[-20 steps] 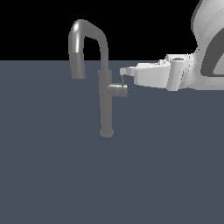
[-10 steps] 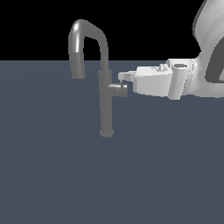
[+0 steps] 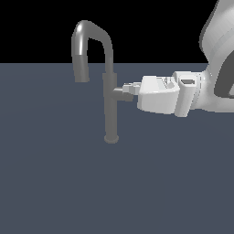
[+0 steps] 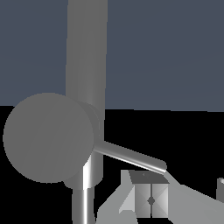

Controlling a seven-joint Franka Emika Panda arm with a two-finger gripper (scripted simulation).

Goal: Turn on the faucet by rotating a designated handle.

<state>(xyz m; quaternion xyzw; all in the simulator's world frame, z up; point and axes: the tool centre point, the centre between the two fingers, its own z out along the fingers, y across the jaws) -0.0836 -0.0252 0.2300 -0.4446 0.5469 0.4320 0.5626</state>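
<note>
The faucet [image 3: 110, 109] is a slim grey metal pillar with a high arched spout that ends toward the exterior view's left. The handle [image 3: 119, 93] is a short stub jutting from the pillar toward the exterior view's right. My gripper [image 3: 128, 90] reaches in level from that side, its fingertips at the stub's end. In the wrist view the handle [image 4: 48, 138] shows end-on as a round disc in front of the faucet [image 4: 85, 52]. A thin rod lever [image 4: 131, 156] runs from the handle toward the fingertips [image 4: 144, 197]. The gripper [image 4: 183, 194] is closed, its two fingertips together.
The faucet stands on a flat dark grey-blue surface [image 3: 55, 183]. The white arm [image 3: 215, 55] fills the exterior view's upper right. Nothing else stands nearby.
The gripper has moved down and toward the exterior view's left, from just above the handle stub to level with its end. The faucet has not visibly moved.
</note>
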